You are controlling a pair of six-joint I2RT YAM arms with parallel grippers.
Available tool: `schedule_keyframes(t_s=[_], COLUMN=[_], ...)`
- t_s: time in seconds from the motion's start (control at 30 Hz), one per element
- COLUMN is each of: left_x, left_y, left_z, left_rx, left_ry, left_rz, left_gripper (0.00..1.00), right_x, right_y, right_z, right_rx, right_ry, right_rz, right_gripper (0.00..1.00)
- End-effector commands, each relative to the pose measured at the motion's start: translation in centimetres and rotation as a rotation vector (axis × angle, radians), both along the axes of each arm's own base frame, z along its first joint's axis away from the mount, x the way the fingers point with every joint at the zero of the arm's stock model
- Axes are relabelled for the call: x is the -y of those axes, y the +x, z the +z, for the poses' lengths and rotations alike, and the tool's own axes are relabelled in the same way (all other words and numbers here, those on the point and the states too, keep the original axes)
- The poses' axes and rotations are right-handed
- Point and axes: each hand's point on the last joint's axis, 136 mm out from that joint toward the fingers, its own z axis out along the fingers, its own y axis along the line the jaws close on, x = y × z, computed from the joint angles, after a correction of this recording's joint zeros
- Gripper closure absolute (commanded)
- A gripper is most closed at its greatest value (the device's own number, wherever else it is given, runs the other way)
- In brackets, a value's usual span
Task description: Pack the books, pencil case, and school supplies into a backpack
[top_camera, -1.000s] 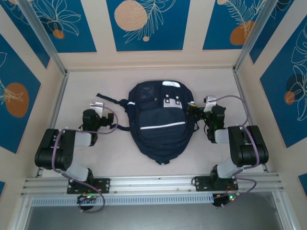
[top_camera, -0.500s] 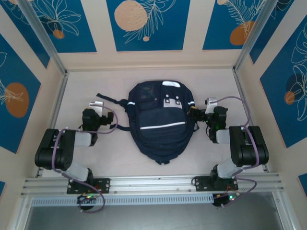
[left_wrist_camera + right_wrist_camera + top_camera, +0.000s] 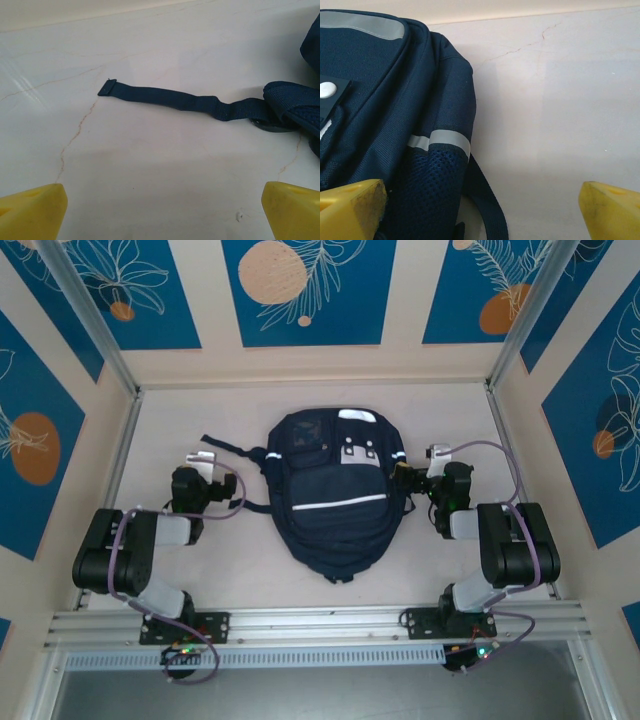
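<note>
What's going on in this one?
Nothing is being gripped at this moment. The backpack lies flat on the table between the two arms. The left tool is open over bare table near a loose strap. The right tool is open at the backpack's side, holding nothing.

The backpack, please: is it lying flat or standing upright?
Lying flat: the top view shows the backpack front-up on the table, a strap stretched out beside it.

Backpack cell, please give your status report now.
Left gripper open, empty, above bare table near strap. Right gripper open, empty, beside backpack. Backpack lies flat, looks closed. Nothing blocking.
</note>
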Motion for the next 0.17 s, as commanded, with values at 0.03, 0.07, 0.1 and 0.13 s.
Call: schedule_keyframes(t_s=[0.03, 0.07, 0.1, 0.13], left_x=[-0.34, -0.32, -0.37, -0.40], left_y=[0.45, 0.44, 0.39, 0.36], left_z=[0.82, 0.81, 0.85, 0.90], left_rx=[0.031, 0.030, 0.033, 0.035], left_ry=[-0.013, -0.013, -0.015, -0.014], left_rz=[0.020, 0.019, 0.020, 0.021], left_gripper=[0.00, 0.00, 0.00, 0.00], right_x=[-0.46, -0.40, -0.38, -0.39], right_y=[0.27, 0.25, 0.24, 0.24], right_z=[1.02, 0.99, 1.02, 1.10], right_rx=[0.026, 0.024, 0.024, 0.026], right_ry=[0.015, 0.019, 0.024, 0.028], right_rz=[0.044, 0.046, 0.049, 0.052], right_gripper=[0.01, 0.01, 0.01, 0.01])
